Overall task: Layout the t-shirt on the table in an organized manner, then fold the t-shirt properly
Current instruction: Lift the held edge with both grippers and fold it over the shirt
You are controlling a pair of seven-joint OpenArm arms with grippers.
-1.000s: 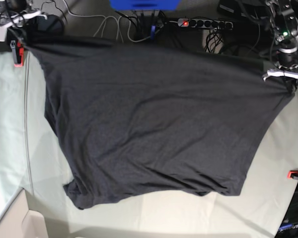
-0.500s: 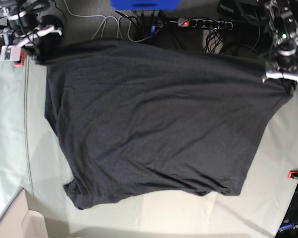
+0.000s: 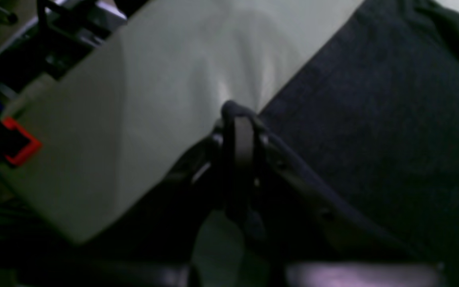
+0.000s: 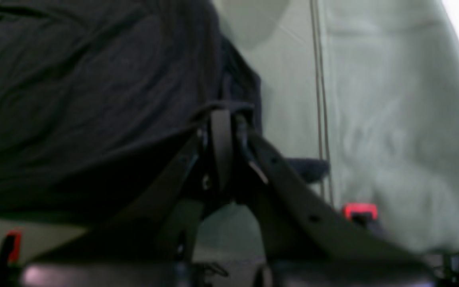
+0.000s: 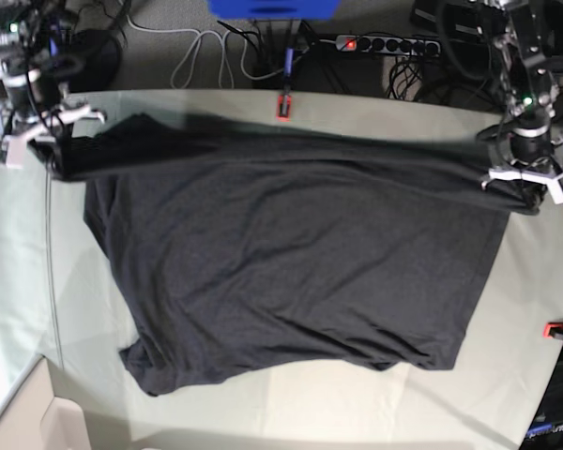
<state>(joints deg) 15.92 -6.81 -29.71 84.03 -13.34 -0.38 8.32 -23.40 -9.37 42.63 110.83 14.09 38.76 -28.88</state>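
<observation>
Charcoal-black fabric of the t-shirt point(image 5: 291, 272) spreads across the middle of the pale grey-green table point(image 5: 19, 244), its near hem bunched at the left. The right gripper point(image 5: 42, 134), at the scene's far left, is clamped on 1 far corner. The left gripper point(image 5: 523, 185), at the far right, is clamped on the other, the far edge hanging slack between the 2.

Beyond the far edge, a black power strip point(image 5: 387, 44) with a lit red switch lies on the floor among tangled cables point(image 5: 216, 52), beside a blue box point(image 5: 272, 8).
</observation>
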